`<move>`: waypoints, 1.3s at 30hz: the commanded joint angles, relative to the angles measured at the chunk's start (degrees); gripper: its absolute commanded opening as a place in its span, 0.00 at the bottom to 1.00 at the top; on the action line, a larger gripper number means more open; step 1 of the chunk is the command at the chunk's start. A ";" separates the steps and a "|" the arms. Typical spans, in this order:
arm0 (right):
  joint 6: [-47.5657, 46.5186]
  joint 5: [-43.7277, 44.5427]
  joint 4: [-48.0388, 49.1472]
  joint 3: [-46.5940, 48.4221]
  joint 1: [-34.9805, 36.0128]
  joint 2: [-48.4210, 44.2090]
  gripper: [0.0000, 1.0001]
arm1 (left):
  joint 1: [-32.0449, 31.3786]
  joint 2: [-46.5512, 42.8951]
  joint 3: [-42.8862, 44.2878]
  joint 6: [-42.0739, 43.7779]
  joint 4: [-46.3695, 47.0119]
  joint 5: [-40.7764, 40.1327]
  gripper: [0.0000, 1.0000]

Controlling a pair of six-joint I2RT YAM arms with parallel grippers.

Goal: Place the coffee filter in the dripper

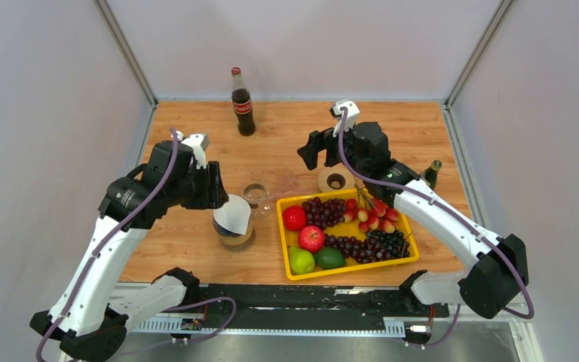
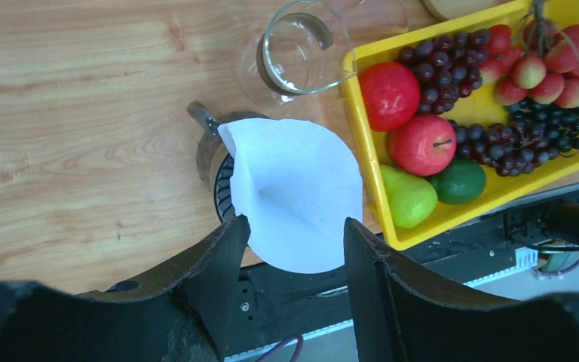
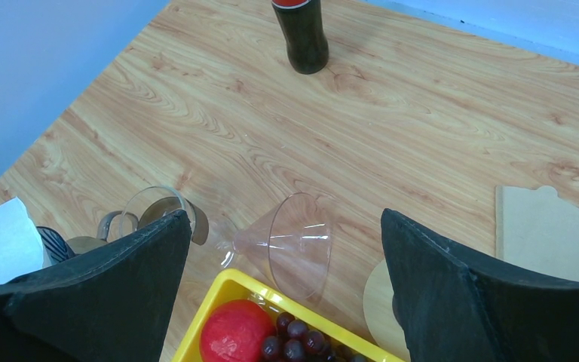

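The white paper coffee filter [image 1: 231, 213] [image 2: 301, 196] stands as an open cone in the dark ribbed dripper [image 1: 237, 237] [image 2: 224, 194], which has a metal handle and sits left of the fruit tray. My left gripper [image 1: 217, 193] [image 2: 295, 226] hovers just over the filter's near edge with its jaws apart; the paper shows between the two fingers. My right gripper [image 1: 318, 154] [image 3: 285, 219] hangs wide open above the table behind the tray, with nothing between its fingers. The filter's edge also shows at the left of the right wrist view [image 3: 0, 241].
A yellow tray [image 1: 410, 260] of fruit lies right of the dripper. A glass carafe [image 1: 255, 194] [image 2: 298, 53] and a clear funnel [image 3: 294, 241] on its side lie behind it. Brown paper filters [image 3: 550, 234], a cola bottle [image 1: 242, 102] and a small bottle [image 1: 431, 173] stand farther back.
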 commanded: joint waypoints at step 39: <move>-1.96 9.44 1.50 -1.61 -0.11 -0.17 1.00 | 0.10 7.71 -17.84 0.61 9.48 7.70 0.25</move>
